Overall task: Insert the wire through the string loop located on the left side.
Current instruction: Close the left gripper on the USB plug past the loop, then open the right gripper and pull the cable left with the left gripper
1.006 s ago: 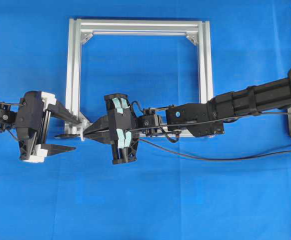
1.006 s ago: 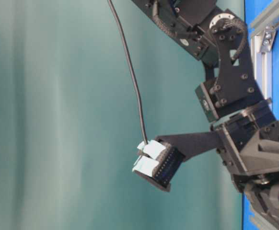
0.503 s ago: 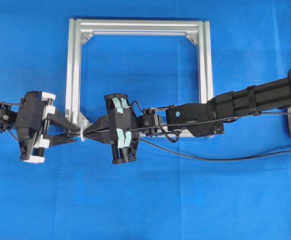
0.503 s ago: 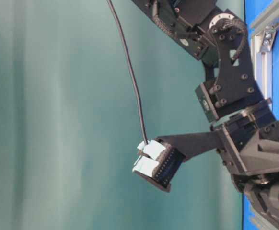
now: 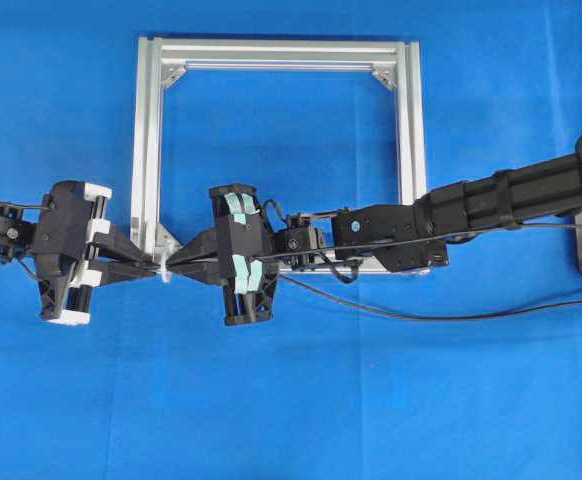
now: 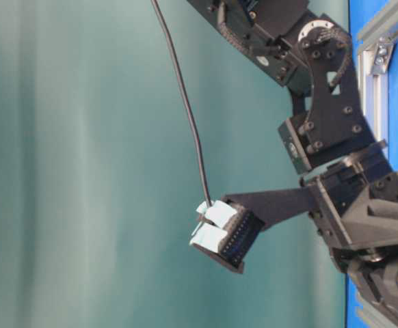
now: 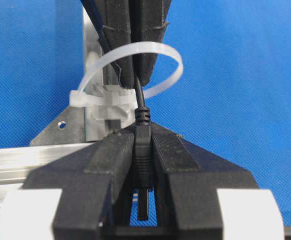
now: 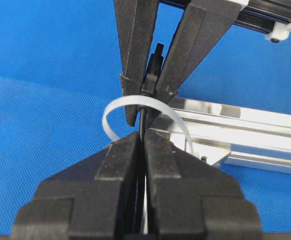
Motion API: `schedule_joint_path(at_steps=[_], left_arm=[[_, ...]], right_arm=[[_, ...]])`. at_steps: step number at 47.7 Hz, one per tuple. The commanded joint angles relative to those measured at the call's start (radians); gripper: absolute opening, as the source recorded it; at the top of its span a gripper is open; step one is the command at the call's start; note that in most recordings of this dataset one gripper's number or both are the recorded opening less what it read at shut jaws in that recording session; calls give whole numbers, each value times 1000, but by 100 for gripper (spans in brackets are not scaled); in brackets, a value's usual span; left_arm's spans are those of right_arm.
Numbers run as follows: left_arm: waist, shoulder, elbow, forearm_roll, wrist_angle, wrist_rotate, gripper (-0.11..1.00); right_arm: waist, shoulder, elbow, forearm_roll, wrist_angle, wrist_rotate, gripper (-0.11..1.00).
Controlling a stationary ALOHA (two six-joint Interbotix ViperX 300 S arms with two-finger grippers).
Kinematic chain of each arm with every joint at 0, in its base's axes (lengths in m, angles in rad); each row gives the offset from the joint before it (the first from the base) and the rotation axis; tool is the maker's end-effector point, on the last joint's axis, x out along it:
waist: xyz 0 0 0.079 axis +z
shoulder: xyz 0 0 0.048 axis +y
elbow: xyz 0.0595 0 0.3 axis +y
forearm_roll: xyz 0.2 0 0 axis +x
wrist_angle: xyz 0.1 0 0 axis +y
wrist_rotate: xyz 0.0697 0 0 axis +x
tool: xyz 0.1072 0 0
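The white string loop [image 7: 158, 48] stands at the aluminium frame's [image 5: 146, 150] lower left corner, tiny in the overhead view [image 5: 161, 274]. The black wire [image 7: 139, 92] runs through the loop. Its dark plug [image 7: 142, 150] sits on my left gripper's side, and my left gripper [image 7: 143, 134] is shut on it. On the other side of the loop my right gripper [image 8: 141, 139] is shut on the thin wire [image 8: 143, 120]. The two sets of fingertips nearly meet at the loop [image 8: 116, 107]. From the right wrist view the plug [image 8: 153, 70] shows between the left fingers [image 8: 135, 55].
The right arm [image 5: 471, 205] reaches leftward over the frame's bottom bar. Slack wire [image 5: 451, 318] trails across the blue cloth to the right edge. In the table-level view a cable runs from the tape-padded camera on the right gripper.
My left gripper's jaws have gone from wide open to shut on the plug. The right gripper and arm have stayed where they were.
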Motion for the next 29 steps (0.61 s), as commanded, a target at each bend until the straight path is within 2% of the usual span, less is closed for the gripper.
schedule_joint_path(at_steps=[1,5,14,18,20,24,29], left_arm=[[14,-8,-18,-2,-8,2,5],[15,-9,-17,-3,-8,2,5],[15,-51,-2,-2,28,2,5],[15,-100,5,-2,80,0,5],[15,-130,5,-2,117,0,5],[15,-204,5,-2,218,0,5],[15,-288,5,-2,345,0,5]], right_arm=[[3,-25,-25,-5,0,2,3],[3,-29,-21,-3,6,3,16],[11,-58,3,-3,18,5,72],[14,-72,20,-3,18,5,91],[17,-84,34,-3,18,5,94],[18,-106,58,-3,18,5,90],[20,-138,98,-3,17,3,91]])
